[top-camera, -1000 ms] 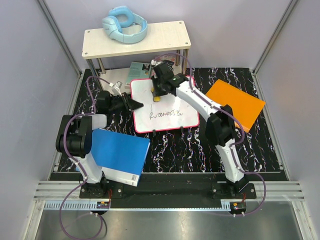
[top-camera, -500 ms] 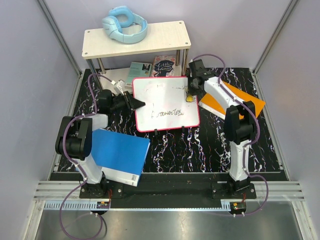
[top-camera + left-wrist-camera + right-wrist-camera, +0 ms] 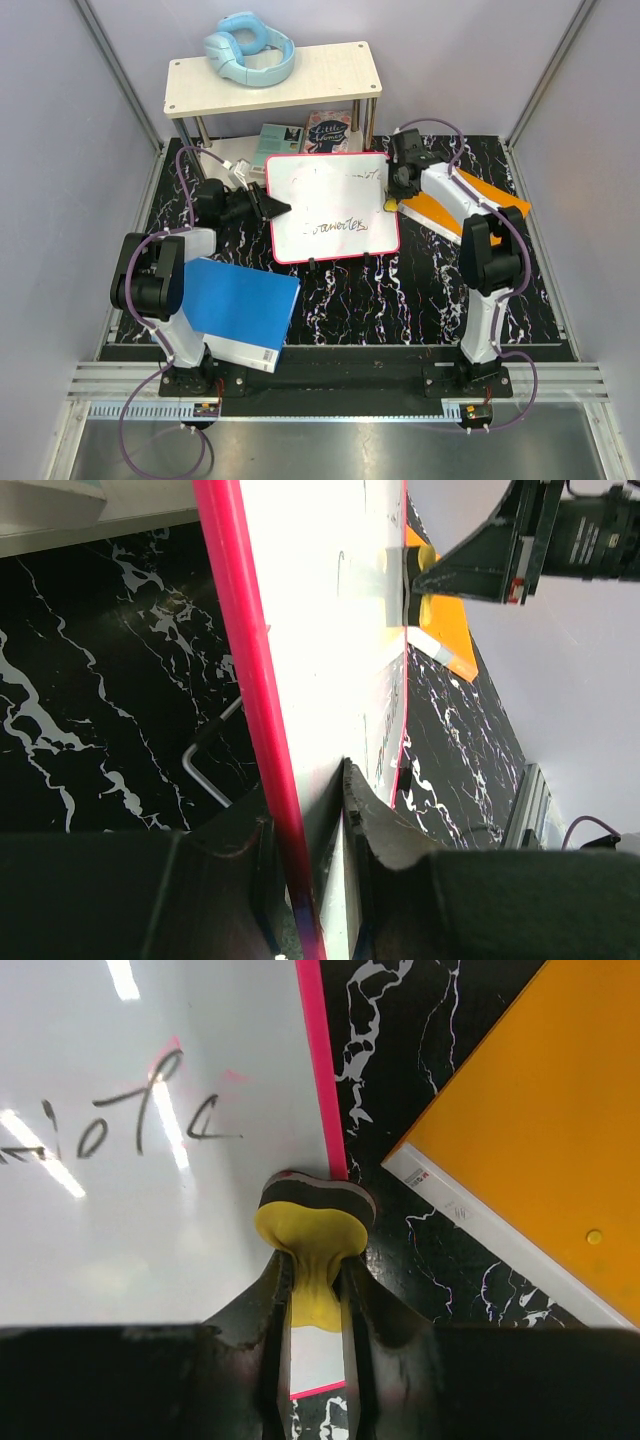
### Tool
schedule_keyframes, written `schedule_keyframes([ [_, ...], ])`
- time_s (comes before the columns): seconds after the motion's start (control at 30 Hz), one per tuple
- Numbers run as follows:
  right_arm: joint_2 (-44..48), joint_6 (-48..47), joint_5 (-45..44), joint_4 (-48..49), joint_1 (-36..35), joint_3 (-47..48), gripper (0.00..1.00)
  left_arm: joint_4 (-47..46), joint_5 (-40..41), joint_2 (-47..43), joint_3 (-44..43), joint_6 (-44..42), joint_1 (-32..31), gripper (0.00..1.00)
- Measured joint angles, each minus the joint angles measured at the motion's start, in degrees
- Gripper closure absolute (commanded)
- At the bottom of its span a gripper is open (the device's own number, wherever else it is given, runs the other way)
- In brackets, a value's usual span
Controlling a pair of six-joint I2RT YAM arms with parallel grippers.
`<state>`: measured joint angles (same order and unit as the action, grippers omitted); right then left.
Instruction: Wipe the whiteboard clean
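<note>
The whiteboard (image 3: 330, 208) lies in the middle of the marbled mat, white with a red-pink rim, with dark handwriting across its middle and faint marks near its top. My left gripper (image 3: 280, 207) is shut on its left edge; the rim (image 3: 245, 680) runs between my jaws in the left wrist view. My right gripper (image 3: 392, 200) is shut on a yellow eraser with a dark pad (image 3: 313, 1222), pressed on the board's right edge (image 3: 318, 1060). Handwriting (image 3: 150, 1110) lies just left of the eraser.
An orange book (image 3: 470, 205) lies right of the board, partly under my right arm. A blue book (image 3: 240, 305) lies front left. A white shelf (image 3: 272, 78) with a light-blue neck pillow (image 3: 250, 48) stands at the back, small books (image 3: 305, 132) beneath it.
My right gripper has swept the eraser from the board's upper middle across to its right edge. The upper writing has thinned to faint marks. The left gripper has stayed put.
</note>
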<state>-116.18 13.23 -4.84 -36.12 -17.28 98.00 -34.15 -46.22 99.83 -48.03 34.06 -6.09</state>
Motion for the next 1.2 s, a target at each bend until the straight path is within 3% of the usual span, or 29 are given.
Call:
schedule_keyframes([
  [0.3,6.8,0.1,1.5,6.9,-0.3,-14.8,1.0,0.0,0.0,0.0,0.0,-0.1,0.0,1.0],
  [0.57,8.1,-2.3,1.2,8.2,-6.2,-16.4,1.0,0.0,0.0,0.0,0.0,-0.1,0.0,1.0],
  [0.83,2.8,-2.5,2.6,3.1,-17.5,-4.9,1.0,2.0,0.4,0.0,0.0,0.0,0.7,1.0],
  [1.2,-14.3,1.2,-2.4,-9.6,-31.3,24.4,1.0,4.9,1.5,0.7,0.2,-0.1,1.6,1.0],
])
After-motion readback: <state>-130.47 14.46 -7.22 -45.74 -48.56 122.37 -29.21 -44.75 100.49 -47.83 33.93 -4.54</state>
